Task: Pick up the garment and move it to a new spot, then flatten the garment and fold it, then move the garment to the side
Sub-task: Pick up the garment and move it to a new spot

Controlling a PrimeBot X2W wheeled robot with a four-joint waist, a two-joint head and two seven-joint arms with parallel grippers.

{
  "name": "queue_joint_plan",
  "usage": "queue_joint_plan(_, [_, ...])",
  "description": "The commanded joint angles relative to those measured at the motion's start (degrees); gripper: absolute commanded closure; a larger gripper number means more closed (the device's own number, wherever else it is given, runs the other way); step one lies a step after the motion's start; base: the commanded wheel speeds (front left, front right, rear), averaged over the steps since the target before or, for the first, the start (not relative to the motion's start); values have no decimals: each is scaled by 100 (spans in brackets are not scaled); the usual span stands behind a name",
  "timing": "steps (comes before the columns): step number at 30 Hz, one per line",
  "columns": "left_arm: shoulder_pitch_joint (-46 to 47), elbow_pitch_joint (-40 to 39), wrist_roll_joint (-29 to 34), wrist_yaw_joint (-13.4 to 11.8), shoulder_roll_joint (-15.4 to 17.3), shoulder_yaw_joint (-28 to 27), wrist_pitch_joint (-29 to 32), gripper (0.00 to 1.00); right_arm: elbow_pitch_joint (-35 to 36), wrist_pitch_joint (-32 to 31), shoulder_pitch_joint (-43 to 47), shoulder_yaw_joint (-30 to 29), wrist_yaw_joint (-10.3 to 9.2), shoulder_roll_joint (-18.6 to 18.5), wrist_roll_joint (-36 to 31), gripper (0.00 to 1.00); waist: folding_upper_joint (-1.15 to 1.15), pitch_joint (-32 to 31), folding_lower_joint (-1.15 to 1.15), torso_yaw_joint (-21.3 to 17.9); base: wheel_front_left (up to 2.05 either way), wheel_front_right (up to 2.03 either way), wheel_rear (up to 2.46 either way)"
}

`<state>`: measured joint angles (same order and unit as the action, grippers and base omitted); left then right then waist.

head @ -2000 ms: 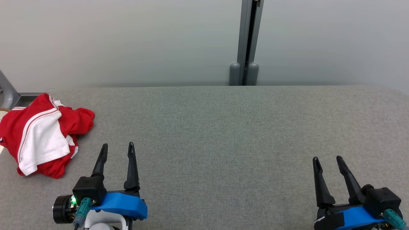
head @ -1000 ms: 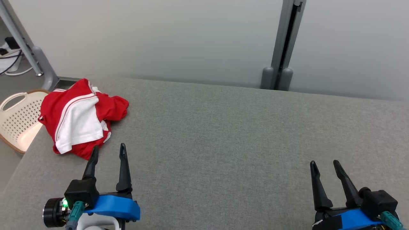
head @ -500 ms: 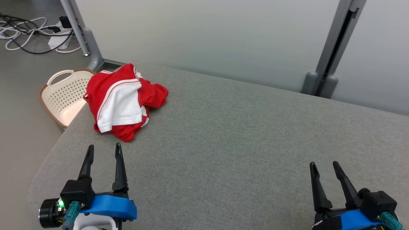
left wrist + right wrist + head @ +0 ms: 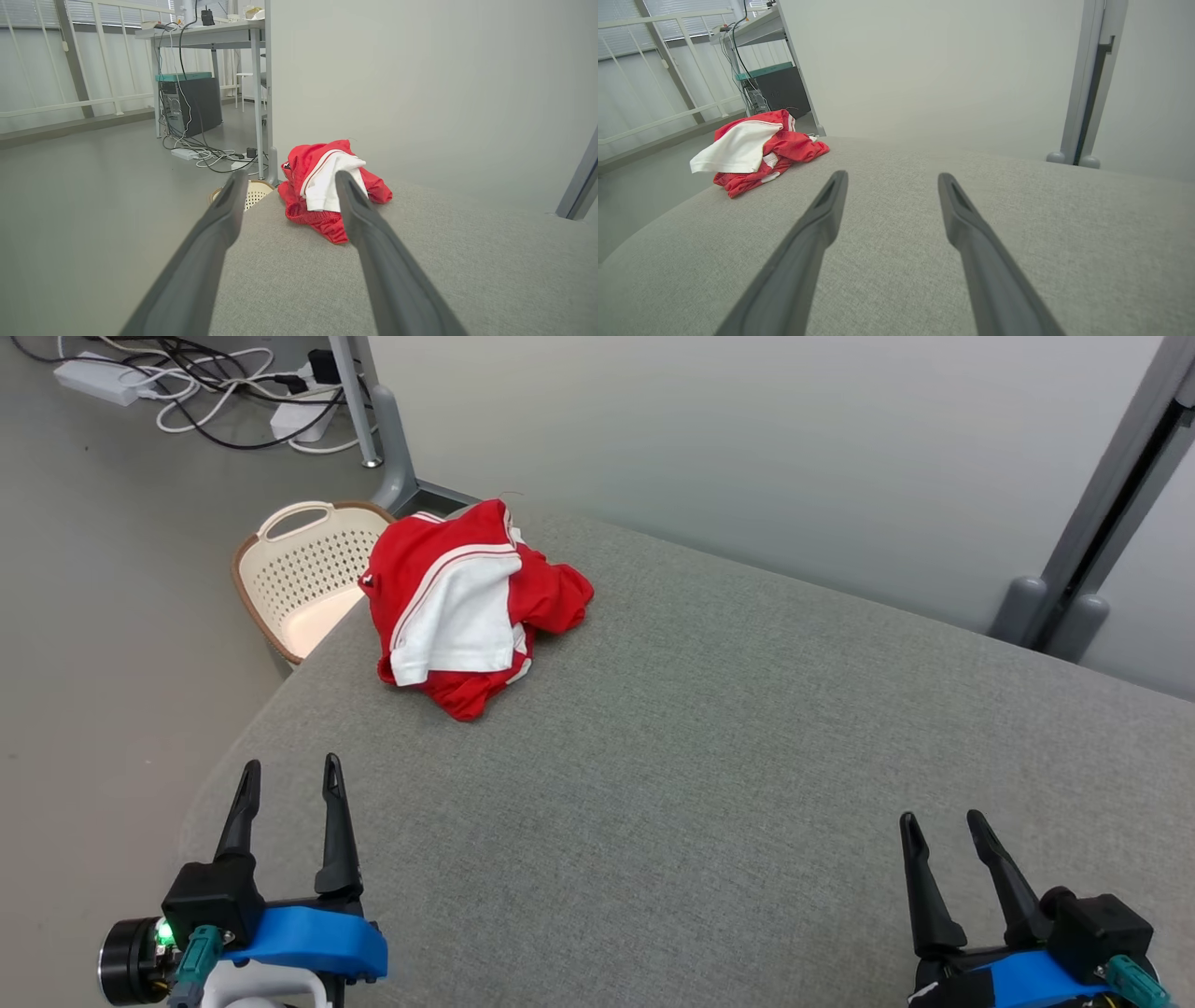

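Note:
The garment (image 4: 467, 607) is a crumpled red and white heap at the far left corner of the grey padded table (image 4: 709, 765). It also lies ahead of the fingers in the left wrist view (image 4: 327, 186) and at the left of the right wrist view (image 4: 756, 151). My left gripper (image 4: 289, 775) hovers open near the table's front left edge, well short of the garment, nothing between its fingers. My right gripper (image 4: 938, 821) stands open at the lower right, far from the garment and empty.
A cream perforated basket (image 4: 303, 574) sits on the floor just beyond the table's left corner, beside the garment. Cables and a power strip (image 4: 187, 378) lie on the floor behind it. A grey post (image 4: 1092, 532) stands at the partition wall at the right.
The head view has swung to the left, bringing the basket, floor and cables into sight. The garment lies as before. Both grippers stay open and hold about the same low places in the picture.

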<state>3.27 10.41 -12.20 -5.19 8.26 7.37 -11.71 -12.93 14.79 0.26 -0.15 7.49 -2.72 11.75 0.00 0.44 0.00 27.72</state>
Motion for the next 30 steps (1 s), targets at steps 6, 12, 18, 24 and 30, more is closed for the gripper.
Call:
queue_joint_plan(6, [-58, -33, -33, -39, 59, -21, 13, 0, -47, 36, -39, 19, 0, -30, 36, 0, 0, 31, 0, 191, 0, 0, 0])
queue_joint_plan(12, [-107, -96, -80, -84, 116, -52, 21, 0, -80, 41, -77, 63, 0, -30, 33, 0, 0, 31, 0, 194, 0, 0, 0])
queue_joint_plan(18, [-24, -118, -154, -61, 142, -61, 10, 0, -67, 41, -97, 93, 0, -30, -29, 0, 0, 64, 0, 18, 0, 0, 0])
queue_joint_plan(24, [622, -20, -274, 91, 291, -181, -14, 0, 116, -77, -215, 58, 0, -31, -261, 0, 0, 356, 0, -319, 0, 0, 0])
queue_joint_plan(30, [1691, 294, -455, 192, 528, -466, -65, 0, 628, -369, -412, -55, 0, -40, -704, 0, 0, 1013, 0, -809, 0, 0, 0])
